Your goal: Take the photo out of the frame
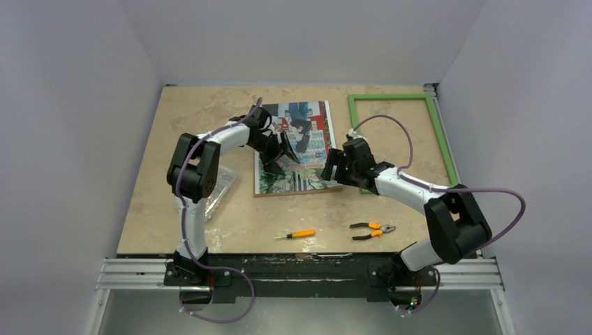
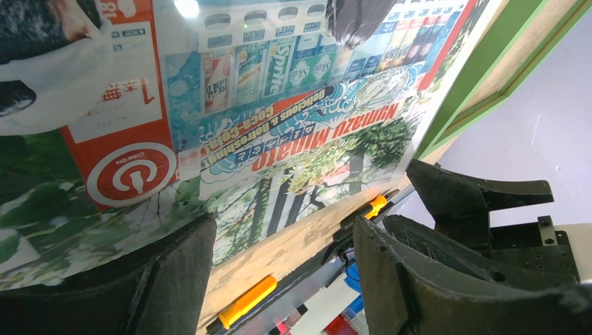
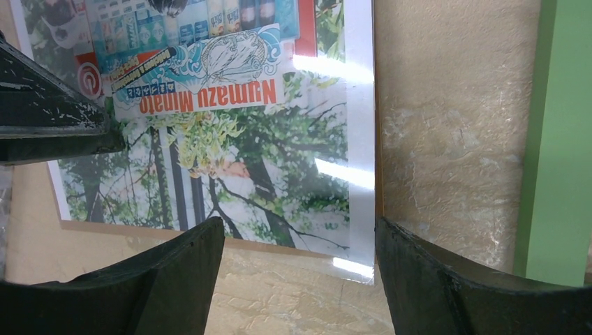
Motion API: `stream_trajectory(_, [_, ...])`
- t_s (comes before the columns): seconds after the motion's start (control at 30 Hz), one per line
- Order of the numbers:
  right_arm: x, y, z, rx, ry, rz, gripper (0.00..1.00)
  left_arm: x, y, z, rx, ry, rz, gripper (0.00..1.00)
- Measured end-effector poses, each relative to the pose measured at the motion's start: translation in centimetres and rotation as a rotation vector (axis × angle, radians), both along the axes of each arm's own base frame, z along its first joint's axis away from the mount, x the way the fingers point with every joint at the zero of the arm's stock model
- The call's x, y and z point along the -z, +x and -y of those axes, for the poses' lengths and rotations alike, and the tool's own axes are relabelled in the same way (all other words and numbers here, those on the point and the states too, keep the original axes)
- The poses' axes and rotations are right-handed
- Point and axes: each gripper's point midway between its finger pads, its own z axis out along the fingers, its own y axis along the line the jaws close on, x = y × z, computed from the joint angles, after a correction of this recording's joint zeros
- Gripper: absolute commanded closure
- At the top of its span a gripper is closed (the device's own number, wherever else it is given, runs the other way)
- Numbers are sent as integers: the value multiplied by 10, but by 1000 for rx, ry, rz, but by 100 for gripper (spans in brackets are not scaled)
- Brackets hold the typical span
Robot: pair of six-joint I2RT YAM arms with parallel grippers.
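The photo (image 1: 307, 150) lies flat on the table, print side up, to the left of the empty green frame (image 1: 442, 143) and apart from it. My left gripper (image 1: 279, 155) is open and hovers low over the photo's middle. In the left wrist view the photo (image 2: 244, 105) fills the space beyond the open gripper (image 2: 283, 258), and the frame (image 2: 482, 77) shows at upper right. My right gripper (image 1: 336, 169) is open at the photo's near right corner. In the right wrist view the gripper (image 3: 300, 251) straddles that corner of the photo (image 3: 230, 139), with the frame (image 3: 558, 139) at the right.
An orange-handled screwdriver (image 1: 297, 234) and orange pliers (image 1: 372, 230) lie near the table's front edge. A clear plastic bag (image 1: 220, 185) sits by the left arm. A glossy clear sheet corner (image 3: 359, 269) overhangs the photo's edge. Grey walls enclose the table.
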Motion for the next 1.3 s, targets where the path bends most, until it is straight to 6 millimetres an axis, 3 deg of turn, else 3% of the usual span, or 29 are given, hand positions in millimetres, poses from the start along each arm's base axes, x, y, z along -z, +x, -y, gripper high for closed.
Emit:
stream_trajectory(0.4, [8, -15, -2, 30, 79, -46, 30, 0, 0, 0, 1, 0, -1, 30])
stream_trajectory(0.6, [16, -22, 0, 73, 255, -70, 37, 0, 0, 0, 1, 1, -1, 30])
stream_trajectory(0.8, [10, -17, 0, 85, 456, -48, 42, 0, 0, 0, 1, 0, 0, 30])
stream_trajectory(0.9, [5, -15, -9, 48, 519, -33, 52, 0, 1, 0, 1, 0, 1, 30])
stream_trajectory(1.0, [-1, -13, -16, 18, 582, -20, 55, 0, 0, 0, 1, 0, 1, 30])
stream_trajectory(1.3, [-5, -11, -19, 7, 668, -6, 66, -2, 0, 4, 35, -3, 35, 30])
